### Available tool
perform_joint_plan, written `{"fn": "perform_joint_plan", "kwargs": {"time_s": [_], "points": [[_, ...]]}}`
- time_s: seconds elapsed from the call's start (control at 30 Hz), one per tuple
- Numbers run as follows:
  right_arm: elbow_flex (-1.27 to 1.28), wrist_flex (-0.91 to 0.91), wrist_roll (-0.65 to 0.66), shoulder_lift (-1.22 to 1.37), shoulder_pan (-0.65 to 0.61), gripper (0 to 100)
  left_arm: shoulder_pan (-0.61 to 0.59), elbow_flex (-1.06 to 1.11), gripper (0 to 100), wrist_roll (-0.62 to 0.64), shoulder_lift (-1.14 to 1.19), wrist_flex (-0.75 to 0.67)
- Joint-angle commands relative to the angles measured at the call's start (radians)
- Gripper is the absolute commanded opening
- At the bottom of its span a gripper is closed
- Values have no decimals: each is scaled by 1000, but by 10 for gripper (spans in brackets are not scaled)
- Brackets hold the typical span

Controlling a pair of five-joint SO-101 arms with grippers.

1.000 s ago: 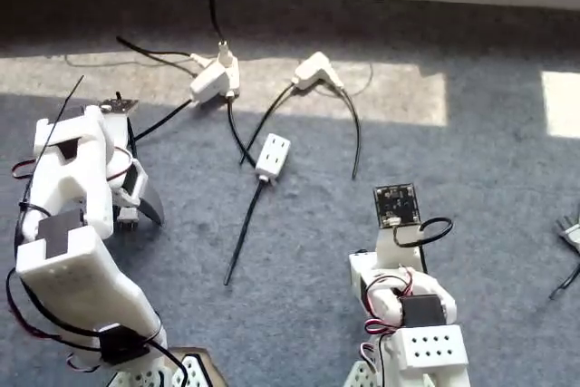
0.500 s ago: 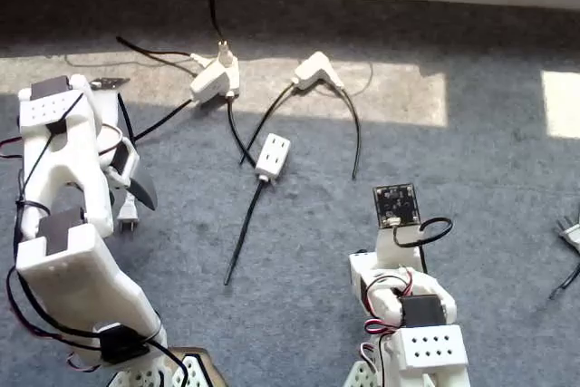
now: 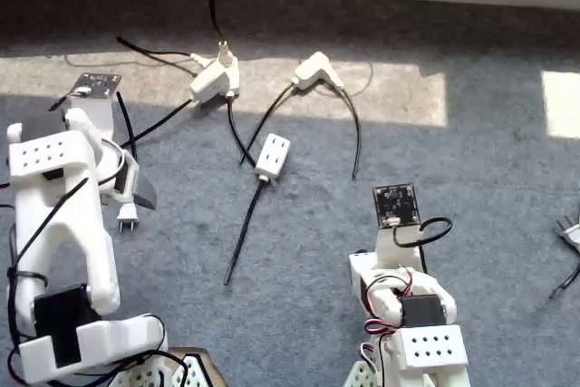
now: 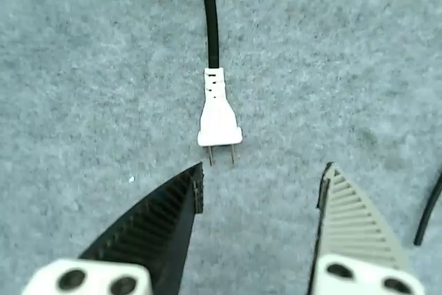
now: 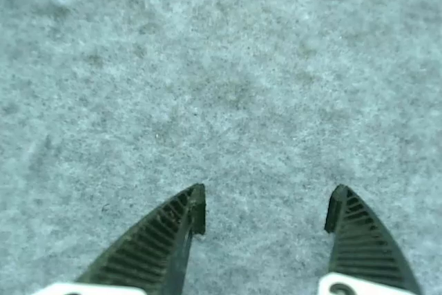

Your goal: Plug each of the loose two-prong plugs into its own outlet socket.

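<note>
1. Plenty of room out there: the grey carpet lies bare between the two arms. The three white socket blocks sit farther out, one in the sunlit strip, one beside it, and one nearer the middle.
2. The right gripper hangs over bare carpet, fingers spread wide, nothing in them.
3. Over to the left gripper: it's wide open too, with nothing gripped. The plug lies flat on the carpet just ahead of its fingertips, close but not touching.
4. In the high view, the plug sits right beside the left arm, well apart from every socket block.
5. Direction: the prongs point back at the open gripper, toward the arms' side. The long axis runs straight away from the gripper, lined up a little nearer the black finger than the pale one.
6. Looks: a small white flared body with two thin metal prongs and a ribbed white collar. From it a black cord runs straight off.
</note>
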Motion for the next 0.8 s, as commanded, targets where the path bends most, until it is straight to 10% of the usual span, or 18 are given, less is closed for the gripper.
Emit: {"fn": "perform_joint_plan", "kwargs": {"time_s": [0.0, 0.77], "points": [[2, -22, 12, -4, -7, 278, 47, -21, 277, 9, 119, -110], [2, -22, 12, -4, -7, 278, -68, -2, 274, -124, 392, -210]]}}
